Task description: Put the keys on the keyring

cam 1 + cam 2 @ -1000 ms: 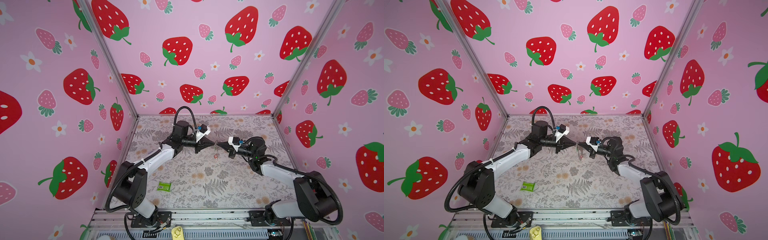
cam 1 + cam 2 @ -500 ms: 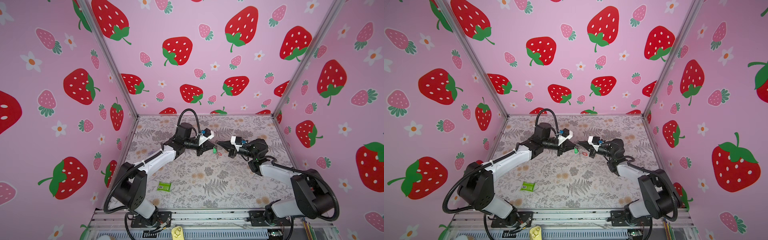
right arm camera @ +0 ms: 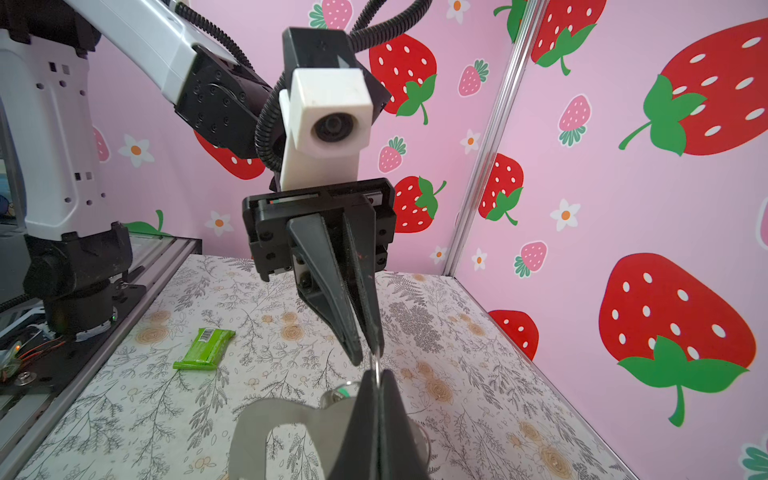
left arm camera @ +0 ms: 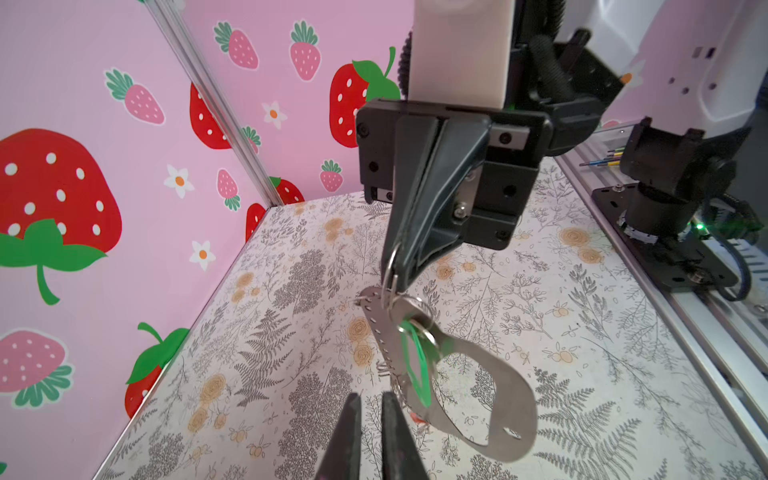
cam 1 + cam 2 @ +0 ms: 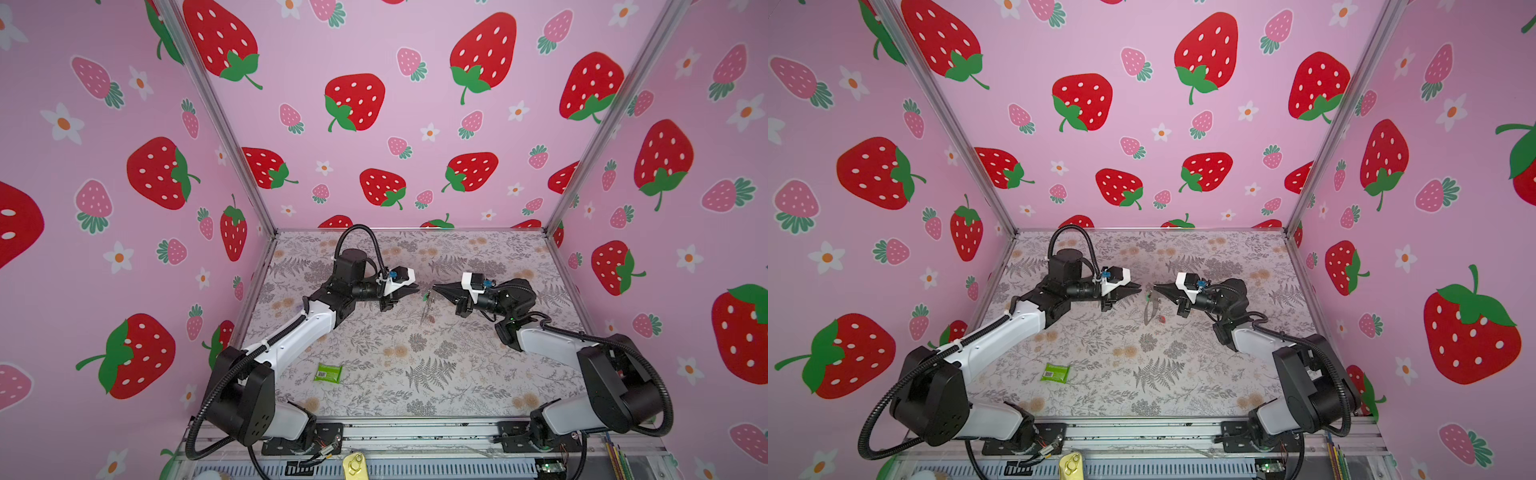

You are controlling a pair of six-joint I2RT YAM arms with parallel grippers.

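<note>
My right gripper (image 5: 434, 286) (image 3: 377, 376) is shut on a small metal ring of the keyring (image 5: 424, 311) (image 4: 515, 395). The flat silver metal plate hangs from it above the mat. The keys hang on the keyring's rings: a green tag (image 4: 422, 380) (image 5: 426, 296) and, lower, a red tag (image 4: 418, 418) (image 5: 432, 319). My left gripper (image 5: 417, 289) (image 4: 371, 401) faces the right one a short way off. Its jaws stand slightly apart with nothing between them, just beside the chain. Both top views show the two tips apart.
A green packet (image 5: 328, 372) (image 3: 203, 349) with a white barcode label lies on the floral mat near the front left. Pink strawberry walls enclose three sides. The arm bases and a metal rail (image 5: 415, 432) run along the front edge.
My left gripper has parted its jaws and drawn back to the left from the right gripper's tip. The keyring with both tags now hangs from the right gripper alone.
</note>
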